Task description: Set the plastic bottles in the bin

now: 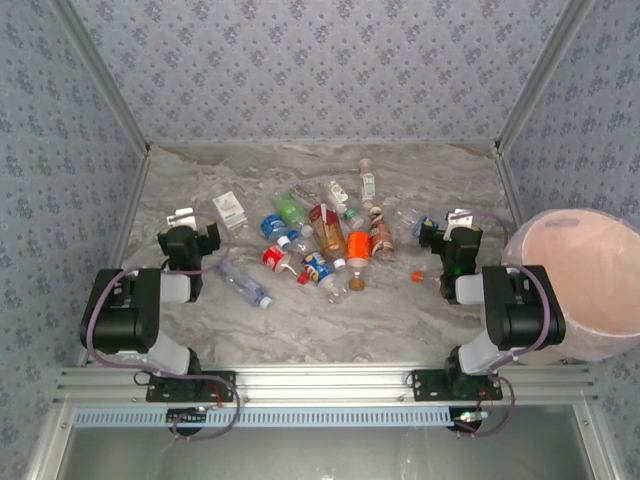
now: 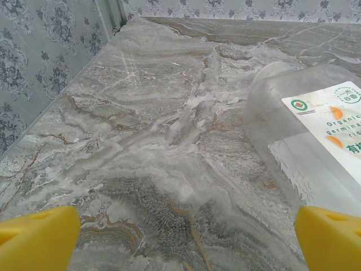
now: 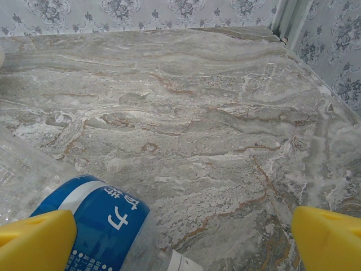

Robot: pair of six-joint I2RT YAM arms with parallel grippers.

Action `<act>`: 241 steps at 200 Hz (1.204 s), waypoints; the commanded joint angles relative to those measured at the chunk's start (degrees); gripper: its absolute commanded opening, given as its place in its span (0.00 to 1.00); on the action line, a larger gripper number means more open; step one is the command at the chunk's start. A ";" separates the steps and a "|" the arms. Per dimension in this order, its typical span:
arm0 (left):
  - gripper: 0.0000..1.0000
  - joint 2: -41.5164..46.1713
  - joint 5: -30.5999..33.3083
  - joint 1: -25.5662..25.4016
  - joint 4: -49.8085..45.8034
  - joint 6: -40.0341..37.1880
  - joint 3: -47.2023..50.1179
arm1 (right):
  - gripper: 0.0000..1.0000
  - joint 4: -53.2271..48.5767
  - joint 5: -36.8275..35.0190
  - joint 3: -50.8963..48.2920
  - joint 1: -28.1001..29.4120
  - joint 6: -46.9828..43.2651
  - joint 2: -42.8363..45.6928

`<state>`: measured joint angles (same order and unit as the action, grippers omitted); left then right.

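Note:
Several plastic bottles [image 1: 320, 240] with orange, red, blue and green labels lie scattered over the middle of the marble table. The pale pink bin [image 1: 570, 215] stands at the right edge, beside the right arm. My left gripper [image 1: 190, 228] hovers low at the left of the pile, open, with nothing between its yellow fingertips [image 2: 39, 237]. A clear bottle with a white label [image 2: 316, 130] lies just to its right. My right gripper [image 1: 450, 228] is open at the right of the pile. A blue-labelled bottle [image 3: 96, 226] lies against its left fingertip [image 3: 34, 240].
A clear bottle with a blue label [image 1: 243, 283] lies close to the left arm. A clear bottle with an orange cap [image 1: 417, 275] lies partly under the right arm. Patterned walls [image 1: 320, 70] close the table at the back and sides.

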<state>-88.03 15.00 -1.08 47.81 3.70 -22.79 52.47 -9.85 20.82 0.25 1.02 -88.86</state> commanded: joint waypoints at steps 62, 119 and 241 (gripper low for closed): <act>0.98 0.14 0.11 0.03 1.67 -0.01 0.56 | 1.00 0.08 -0.44 -0.52 -0.43 -0.23 0.35; 0.98 2.12 0.02 0.09 -2.20 0.14 -0.62 | 1.00 -2.15 -0.05 -0.12 0.61 -1.05 2.34; 0.98 21.10 14.12 -5.93 -47.19 19.84 -15.94 | 1.00 -36.31 -3.74 16.67 9.75 3.82 16.04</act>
<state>-70.06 23.05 -3.99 19.59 11.88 -33.15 28.36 -12.86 32.18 9.21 -1.32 -74.52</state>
